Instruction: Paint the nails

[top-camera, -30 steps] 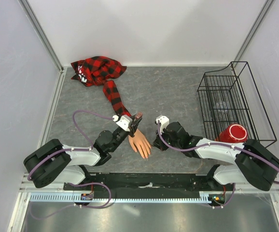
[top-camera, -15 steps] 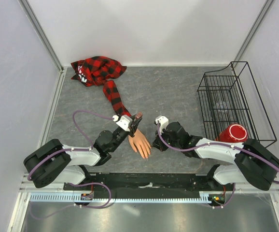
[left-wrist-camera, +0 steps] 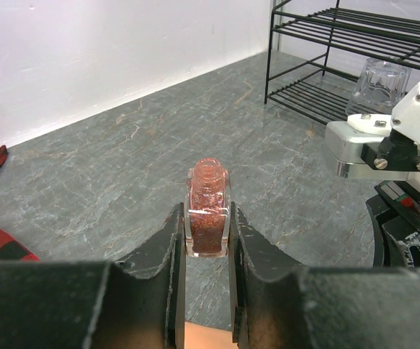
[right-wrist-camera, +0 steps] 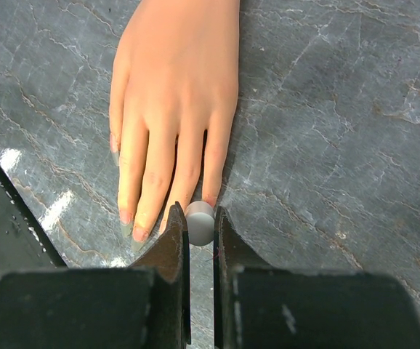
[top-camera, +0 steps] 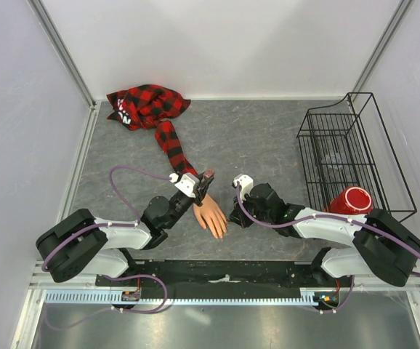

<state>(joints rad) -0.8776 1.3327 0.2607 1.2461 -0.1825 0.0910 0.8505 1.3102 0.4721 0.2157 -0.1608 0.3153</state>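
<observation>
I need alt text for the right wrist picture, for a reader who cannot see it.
The right end effector grips a small round grey cap at the finger ends of a peach mannequin hand, which lies flat on a grey marbled table.

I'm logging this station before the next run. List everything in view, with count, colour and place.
fake hand: one, peach, palm down on the table between the two tools
nails: at least three showing, pale greyish, on the fingertips
shirt: one, red-and-black plaid, far left, its sleeve running to the hand
bottle: one, glittery reddish, uncapped, held upright
cap: one, grey, just off the fingertips
rack: one, black wire, far right
cup: one, red, upside down at the rack's near end
glass: one, clear, in the rack
table: one, grey stone-patterned
arms: two, white and black, purple cables, near edge
left tool: black, closed on the bottle
right tool: black, closed on the cap
</observation>
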